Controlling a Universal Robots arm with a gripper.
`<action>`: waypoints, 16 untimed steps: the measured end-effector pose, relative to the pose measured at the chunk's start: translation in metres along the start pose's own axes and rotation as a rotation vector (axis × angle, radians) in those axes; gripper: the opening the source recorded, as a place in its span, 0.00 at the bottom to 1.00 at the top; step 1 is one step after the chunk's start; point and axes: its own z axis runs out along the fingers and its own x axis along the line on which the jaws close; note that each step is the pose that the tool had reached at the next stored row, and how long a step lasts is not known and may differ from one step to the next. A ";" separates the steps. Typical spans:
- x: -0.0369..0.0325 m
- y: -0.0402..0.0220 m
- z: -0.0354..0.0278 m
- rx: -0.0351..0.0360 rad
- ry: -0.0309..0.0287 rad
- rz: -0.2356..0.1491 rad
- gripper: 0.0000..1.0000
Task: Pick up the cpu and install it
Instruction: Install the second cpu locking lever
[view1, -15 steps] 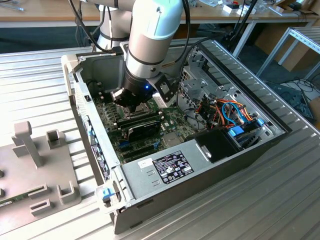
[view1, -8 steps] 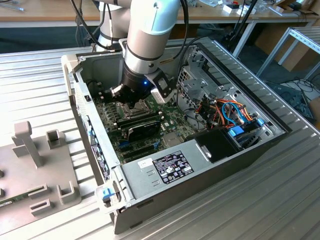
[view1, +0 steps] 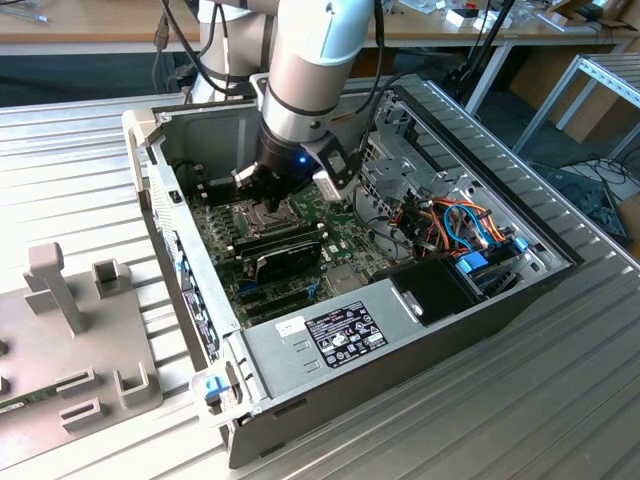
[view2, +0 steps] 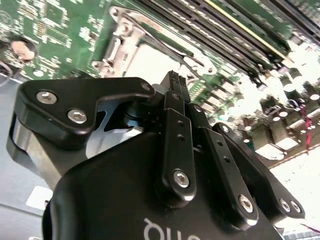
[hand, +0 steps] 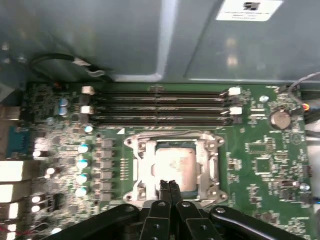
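Where the open computer case (view1: 480, 300) lies on the slatted metal table (view1: 90, 150), the green motherboard (hand: 260, 155) fills its floor. Black memory sticks (hand: 157, 107) run just beyond the socket frame (hand: 137, 165). Cpu (hand: 175, 165): flat in the socket, silver top up, edges square to the frame (no long axis). Gripper (hand: 168, 186): fingertips pressed together, holding nothing, low over the cpu's near edge. Bundled cables (view1: 460, 225) sit at the exterior view's right.
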 end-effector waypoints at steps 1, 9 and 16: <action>-0.0043 0.0003 0.0002 0.0001 0.0006 0.000 0.11; -0.0152 -0.0058 -0.0006 0.0004 0.0052 0.001 0.11; -0.0154 -0.0162 -0.0026 -0.0101 0.0053 0.001 0.11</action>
